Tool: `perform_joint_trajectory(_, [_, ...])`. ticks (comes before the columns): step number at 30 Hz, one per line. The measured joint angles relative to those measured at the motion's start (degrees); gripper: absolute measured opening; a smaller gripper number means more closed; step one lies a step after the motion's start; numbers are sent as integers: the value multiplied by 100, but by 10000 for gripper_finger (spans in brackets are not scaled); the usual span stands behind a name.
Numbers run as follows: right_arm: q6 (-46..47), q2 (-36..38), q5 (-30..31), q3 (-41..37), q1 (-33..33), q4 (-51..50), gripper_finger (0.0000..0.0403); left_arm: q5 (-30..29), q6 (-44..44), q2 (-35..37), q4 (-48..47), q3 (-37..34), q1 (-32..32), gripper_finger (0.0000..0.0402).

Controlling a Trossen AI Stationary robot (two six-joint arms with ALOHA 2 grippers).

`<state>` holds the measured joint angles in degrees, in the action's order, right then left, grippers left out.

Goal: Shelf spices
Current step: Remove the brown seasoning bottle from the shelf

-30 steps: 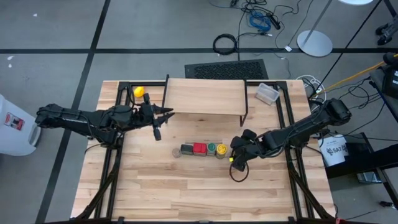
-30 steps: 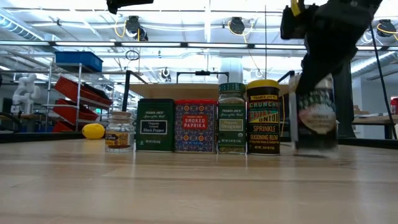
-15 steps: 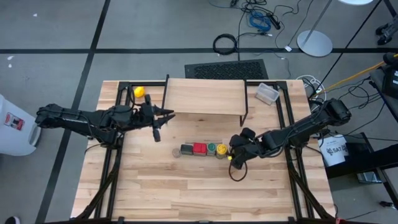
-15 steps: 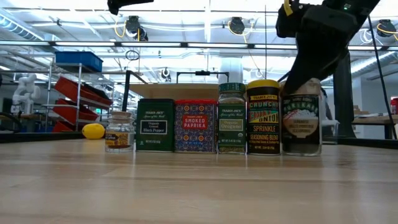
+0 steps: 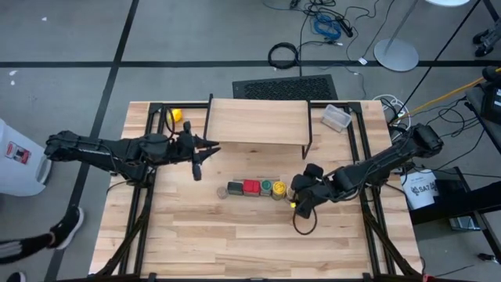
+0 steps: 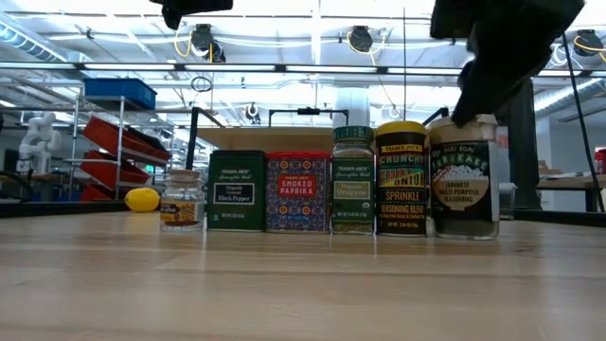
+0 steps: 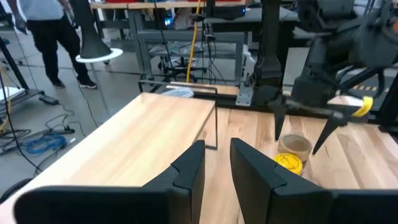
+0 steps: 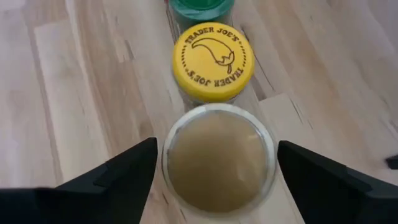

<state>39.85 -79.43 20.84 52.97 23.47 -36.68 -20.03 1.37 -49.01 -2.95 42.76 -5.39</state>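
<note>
Right hand (image 5: 298,200) at the spices (image 5: 252,188) row's end.

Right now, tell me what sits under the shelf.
Under the shelf the low view shows only bare table between its black legs; the spice row stands in front and covers most of that space.

Beyond my reach, a yellow ball (image 5: 175,115) sits at the table's (image 5: 235,235) far left corner and a clear plastic tub (image 5: 337,117) near the far right. A person's shoe (image 5: 69,225) shows on the floor beside me.
</note>
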Motion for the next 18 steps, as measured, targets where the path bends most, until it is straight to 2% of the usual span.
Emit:
perform_joint_trajectory(12, [-13, 10, 84, 88, 102, -908, 318, 153, 441, 0, -62, 0, -168, 84])
perform_joint_trajectory(18, [-188, 28, 162, 88, 102, -845, 318, 177, 874, 0, -327, 0, -390, 84])
